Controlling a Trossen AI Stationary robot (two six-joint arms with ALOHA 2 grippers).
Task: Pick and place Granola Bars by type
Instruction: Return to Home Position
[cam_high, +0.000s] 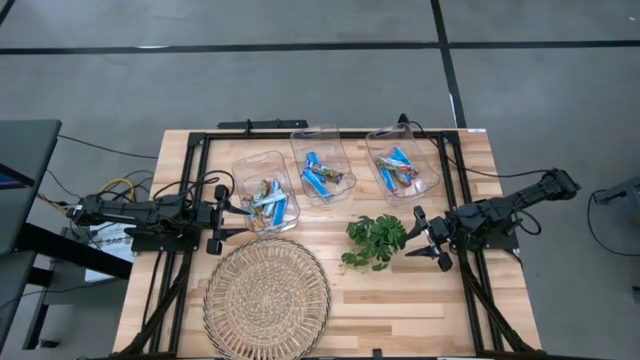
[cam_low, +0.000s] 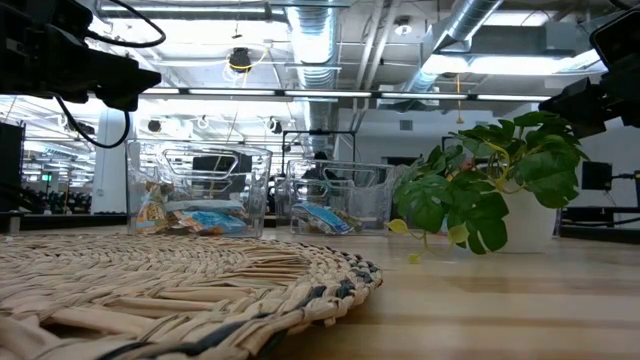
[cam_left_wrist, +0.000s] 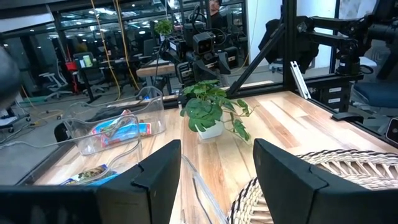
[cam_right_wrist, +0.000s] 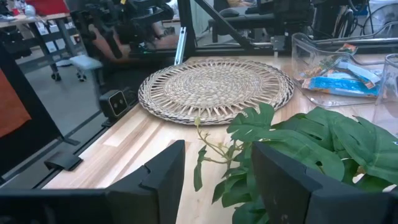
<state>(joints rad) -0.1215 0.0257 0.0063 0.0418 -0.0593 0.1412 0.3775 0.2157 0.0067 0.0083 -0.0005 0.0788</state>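
Note:
Several granola bars, mostly in blue wrappers, lie in three clear bins at the table's far middle: the left bin (cam_high: 265, 190), the middle bin (cam_high: 322, 165) and the right bin (cam_high: 402, 162). My left gripper (cam_high: 217, 216) stands open and level just left of the left bin, with nothing between its fingers; its wrist view looks past the bin's clear wall (cam_left_wrist: 118, 134). My right gripper (cam_high: 426, 240) stands open just right of a green leafy plant (cam_high: 376, 240), whose leaves (cam_right_wrist: 311, 149) show ahead of its fingers.
A round woven mat (cam_high: 267, 292) lies at the near left of the wooden table (cam_high: 400, 310). The plant sits in a small white pot (cam_left_wrist: 210, 130). A black frame (cam_high: 200, 135) runs around the table's far and side edges.

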